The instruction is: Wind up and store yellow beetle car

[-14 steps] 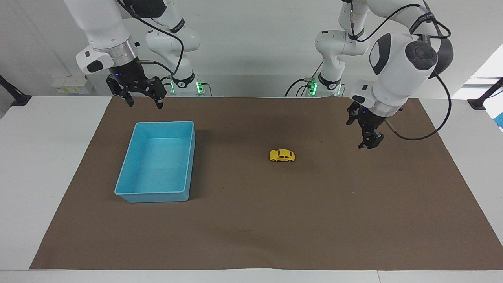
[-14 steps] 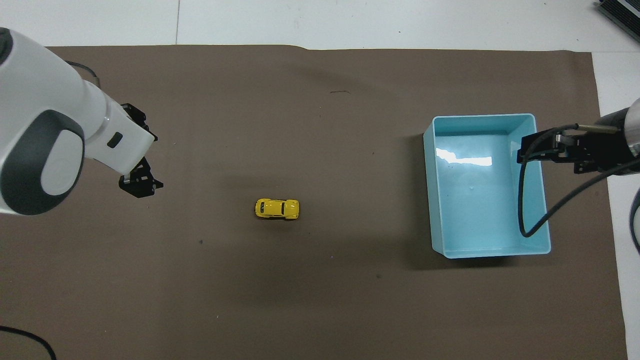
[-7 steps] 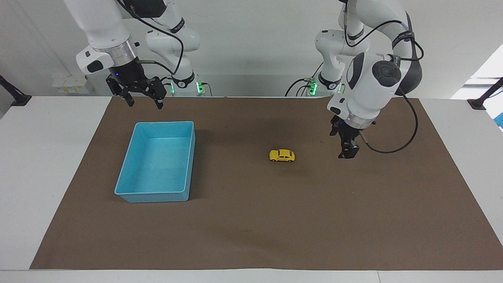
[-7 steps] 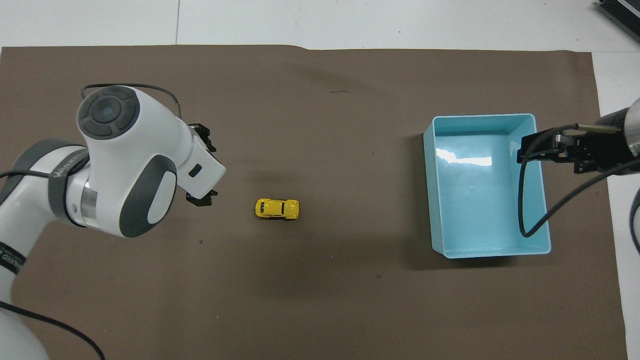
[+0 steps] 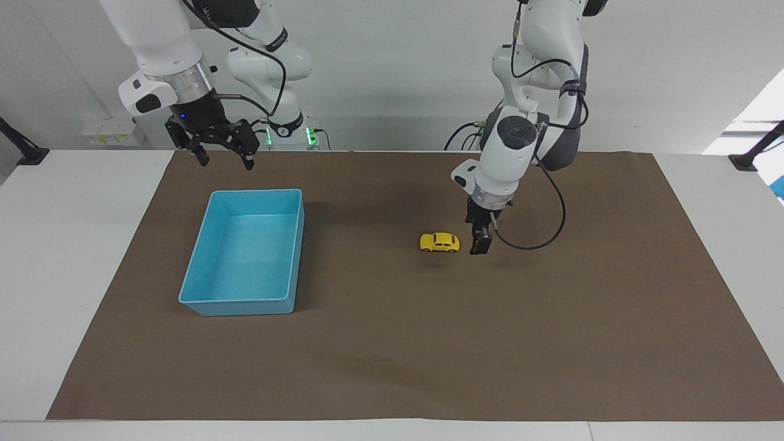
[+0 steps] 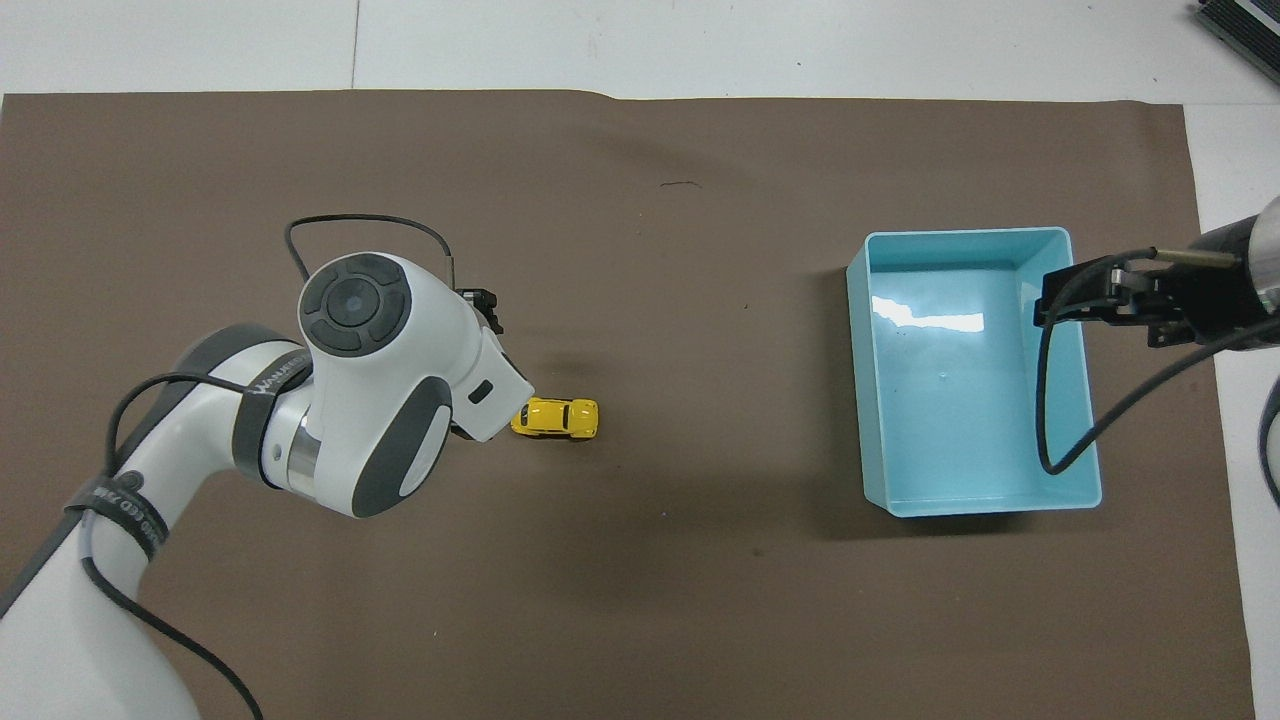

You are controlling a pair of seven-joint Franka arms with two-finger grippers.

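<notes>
The yellow beetle car [image 5: 439, 242] sits on its wheels on the brown mat, near the middle; it also shows in the overhead view [image 6: 556, 417]. My left gripper [image 5: 479, 246] hangs low just beside the car, toward the left arm's end, a small gap apart; in the overhead view the wrist hides it. The blue bin [image 5: 245, 252] stands empty toward the right arm's end, also in the overhead view [image 6: 970, 372]. My right gripper [image 5: 223, 159] is open and waits high over the bin.
The brown mat [image 5: 392, 343] covers most of the white table. A black cable [image 6: 1060, 400] from the right wrist loops over the bin in the overhead view.
My left gripper has swung in from the left arm's end of the mat to just beside the car and come lower. The car, the bin and the right arm have not moved.
</notes>
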